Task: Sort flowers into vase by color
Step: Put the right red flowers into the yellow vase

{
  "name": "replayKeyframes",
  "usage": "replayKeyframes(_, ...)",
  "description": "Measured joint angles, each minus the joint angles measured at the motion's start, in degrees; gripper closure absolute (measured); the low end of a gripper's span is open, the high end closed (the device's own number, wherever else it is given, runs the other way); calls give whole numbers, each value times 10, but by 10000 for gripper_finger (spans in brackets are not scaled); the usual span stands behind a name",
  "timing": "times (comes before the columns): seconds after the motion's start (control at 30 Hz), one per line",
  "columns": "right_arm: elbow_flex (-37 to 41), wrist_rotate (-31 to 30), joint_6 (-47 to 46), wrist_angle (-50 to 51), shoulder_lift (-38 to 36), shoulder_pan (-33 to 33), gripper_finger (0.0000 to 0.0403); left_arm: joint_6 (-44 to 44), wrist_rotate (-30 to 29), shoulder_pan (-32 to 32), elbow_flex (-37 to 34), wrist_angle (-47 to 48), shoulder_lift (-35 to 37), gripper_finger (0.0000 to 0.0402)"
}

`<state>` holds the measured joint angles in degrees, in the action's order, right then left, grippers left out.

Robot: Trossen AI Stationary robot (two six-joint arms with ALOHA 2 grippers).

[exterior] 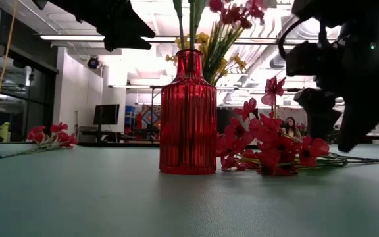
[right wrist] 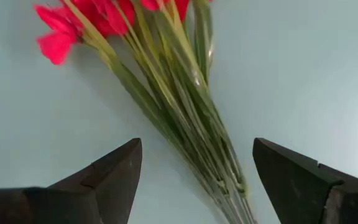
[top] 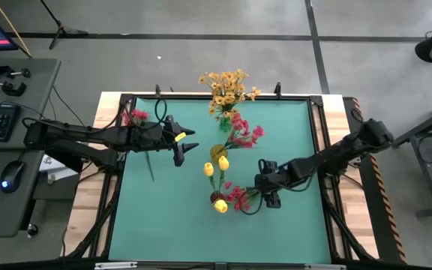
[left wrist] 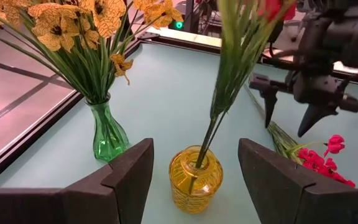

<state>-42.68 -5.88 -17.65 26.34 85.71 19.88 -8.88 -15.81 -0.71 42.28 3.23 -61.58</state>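
Three vases stand mid-table. A green vase (left wrist: 107, 132) holds orange-yellow sprays (top: 227, 88). A yellow vase (left wrist: 194, 180) holds green stalks topped with pink-red blossoms (top: 242, 135). A red vase (exterior: 188, 112) stands nearest the front edge, and yellow buds (top: 216, 166) show near it. A pink-red bunch (top: 235, 199) lies on the mat, its stalks (right wrist: 191, 124) toward the right. My right gripper (right wrist: 197, 142) hangs open above those stalks, one finger on each side, pointing steeply down. My left gripper (left wrist: 195, 143) stands open in the air, left of the yellow vase.
Another pink-red spray (top: 136, 116) lies flat near the mat's far left corner, its stalk running toward the front. A raised black frame (top: 118, 187) borders the green mat. Bare mat shows at the front and at the far right.
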Motion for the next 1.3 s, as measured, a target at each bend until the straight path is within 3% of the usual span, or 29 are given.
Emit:
replayKeyframes(0.37,-12,3,58,-9,79,0,108,0,0,0,0,0,0,178)
replayKeyframes(0.47,-11,2,61,-10,79,0,124,0,0,0,0,0,0,178)
replayKeyframes(0.6,-9,5,61,-15,72,2,200,0,0,0,0,0,0,178)
replayKeyframes(0.8,-8,-10,59,-12,55,0,382,1,0,0,0,0,0,178)
replayKeyframes(1.1,-6,-16,-8,104,-5,0,396,1,0,0,0,0,0,178)
replayKeyframes(1.3,-6,-84,-48,150,-66,13,399,1,0,0,0,0,0,178)
